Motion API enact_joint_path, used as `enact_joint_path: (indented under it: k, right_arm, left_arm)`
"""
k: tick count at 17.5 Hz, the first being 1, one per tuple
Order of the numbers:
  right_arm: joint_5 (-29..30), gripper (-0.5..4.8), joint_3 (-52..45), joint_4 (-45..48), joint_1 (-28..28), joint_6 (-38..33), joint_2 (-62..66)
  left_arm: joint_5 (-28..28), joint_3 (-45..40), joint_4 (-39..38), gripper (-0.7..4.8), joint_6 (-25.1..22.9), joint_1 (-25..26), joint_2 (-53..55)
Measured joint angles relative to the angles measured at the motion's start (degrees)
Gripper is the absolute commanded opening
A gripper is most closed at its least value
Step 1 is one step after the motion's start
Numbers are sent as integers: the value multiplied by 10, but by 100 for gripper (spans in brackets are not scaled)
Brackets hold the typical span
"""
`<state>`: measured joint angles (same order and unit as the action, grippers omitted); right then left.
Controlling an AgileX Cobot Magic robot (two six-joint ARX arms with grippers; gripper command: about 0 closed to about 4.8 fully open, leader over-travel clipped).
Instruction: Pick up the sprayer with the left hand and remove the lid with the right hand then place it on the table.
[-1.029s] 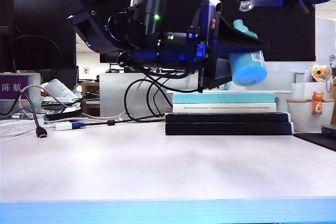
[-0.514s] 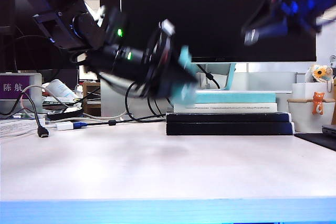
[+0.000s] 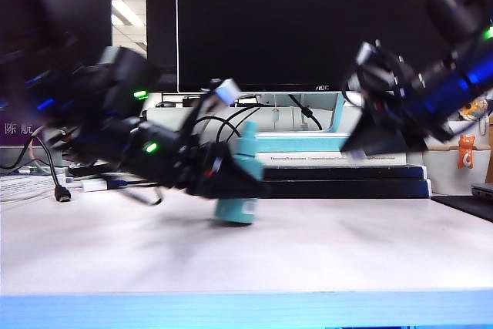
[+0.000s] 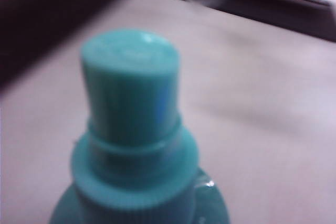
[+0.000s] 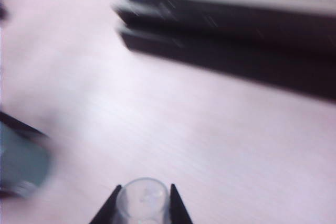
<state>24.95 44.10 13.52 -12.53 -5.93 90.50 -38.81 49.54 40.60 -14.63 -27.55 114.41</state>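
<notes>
Table (image 3: 323, 256): pale, smooth, bare across the near side — firm, flat seat for small parts.
Sprayer (image 3: 239, 182): upright, base on or just above the table, near the middle; teal nozzle top bare in the left wrist view (image 4: 131, 90), no cap on it. Probably light, rigid plastic, smooth-walled, so apt to slip; best taken round the wide body, not the narrow neck.
Left hand (image 3: 223, 179): low on the left, blurred, jaws clamped round the sprayer's body from the side.
Lid (image 5: 142, 200): tiny clear cap, pinched between the right hand's two dark fingertips (image 5: 107, 211). Likely almost weightless, stiff, slick — prone to roll or tip once let go; best set down gently, open end to the table.
Right hand (image 3: 385, 132): raised on the right, well apart from the sprayer, blurred.
Books (image 3: 339, 167): dark stack behind, beyond the sprayer.
Monitor (image 3: 308, 25): farthest back, black screen.
</notes>
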Motion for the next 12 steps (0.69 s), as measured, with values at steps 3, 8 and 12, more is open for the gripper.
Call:
enact_joint_path:
  k: [3, 8, 12]
  right_arm:
    - [-15, -6, -24, 48, -1, 10, 21]
    - [-27, -6, -33, 76, -2, 26, 86]
    - [-23, -6, -29, 125, -3, 30, 116]
  left_arm:
    - [79, -72, 158, 52, 34, -1, 1]
    - [176, -96, 272, 55, 89, -1, 1]
    - [249, -96, 247, 59, 146, -1, 2]
